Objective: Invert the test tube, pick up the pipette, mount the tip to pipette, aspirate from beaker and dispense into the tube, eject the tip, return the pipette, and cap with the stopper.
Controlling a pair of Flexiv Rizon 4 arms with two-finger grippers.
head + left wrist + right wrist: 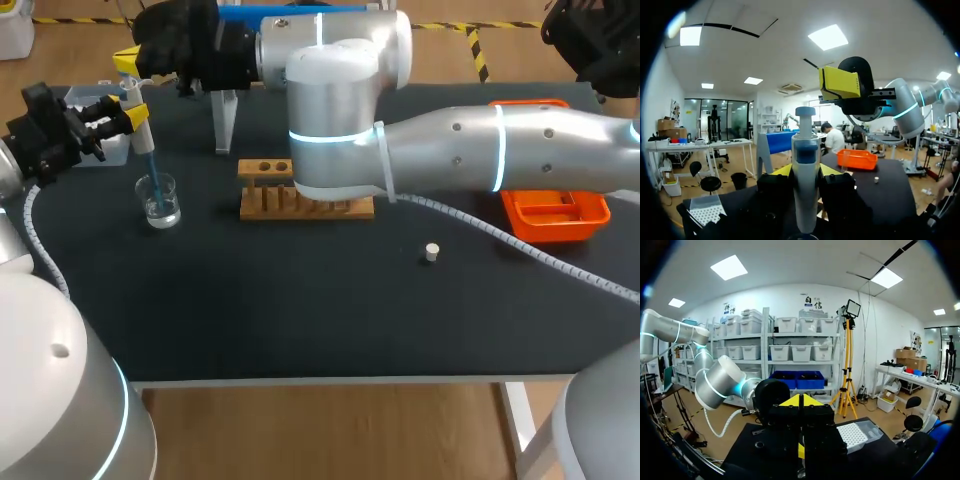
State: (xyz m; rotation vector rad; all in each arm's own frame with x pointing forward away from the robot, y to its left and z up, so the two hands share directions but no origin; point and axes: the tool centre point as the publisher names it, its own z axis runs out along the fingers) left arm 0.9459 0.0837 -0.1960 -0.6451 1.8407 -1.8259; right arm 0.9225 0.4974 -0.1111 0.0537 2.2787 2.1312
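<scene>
Our left tool (130, 115) pinches the pipette (143, 135) from two sides and holds it upright. The blue tip (149, 168) is on the pipette. Its end dips into the beaker (159, 200), right under this tool. Our right tool (126, 62) hangs just above the top of the pipette. Its fingers are pressed together and hold nothing.

We think this is the sucking-up step. Picking up the pipette and putting on the tip look done. What is left is filling the tube, dropping the tip, putting the pipette back and capping. The stopper (431, 252) lies on the worktop (300, 300), far from both tools, so the cap is not on yet. We cannot see the tube, because our right arm hides part of the rack (265, 170).

Only the head view shows the beaker and the tip going into it. The left wrist view shows the grip up close, with a finger on each side of the pipette and the right tool above it. The right wrist view shows the right tool's yellow ends meeting, but not the beaker.
</scene>
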